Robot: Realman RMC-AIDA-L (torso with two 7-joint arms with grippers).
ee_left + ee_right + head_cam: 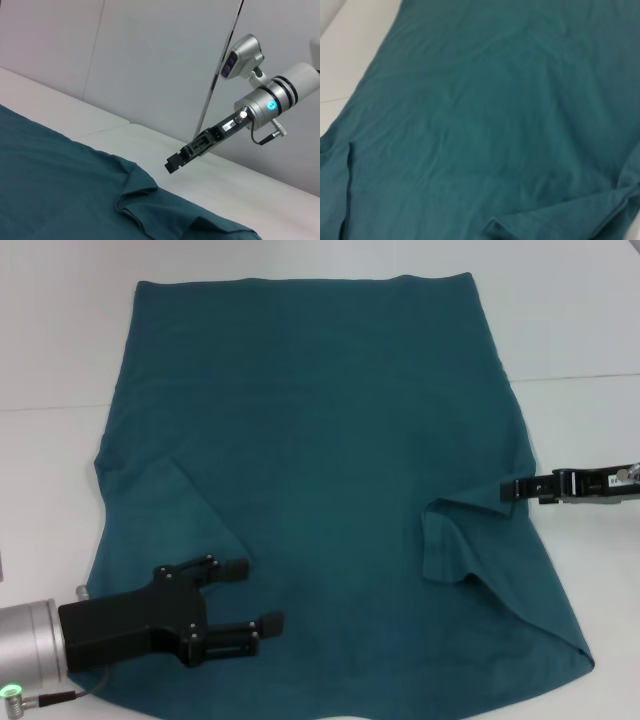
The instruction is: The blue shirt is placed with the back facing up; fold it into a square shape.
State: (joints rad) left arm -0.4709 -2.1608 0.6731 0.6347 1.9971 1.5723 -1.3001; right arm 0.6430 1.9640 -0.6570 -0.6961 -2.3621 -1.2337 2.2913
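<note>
Across the white table (50, 340) the blue shirt (320, 440) lies flat, back up, with both sleeves already folded inward onto the body. My left gripper (250, 595) hovers over its near left part with fingers spread, holding nothing; my right gripper (507, 490) sits at the right edge, its fingers unreadable. By my estimate, the lengthwise folds into a square remain.

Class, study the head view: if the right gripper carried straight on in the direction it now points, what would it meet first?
The right gripper points inward toward the blue shirt, so it would probably first meet the sleeve folded in at that edge; its height above the fabric is unclear.
</note>
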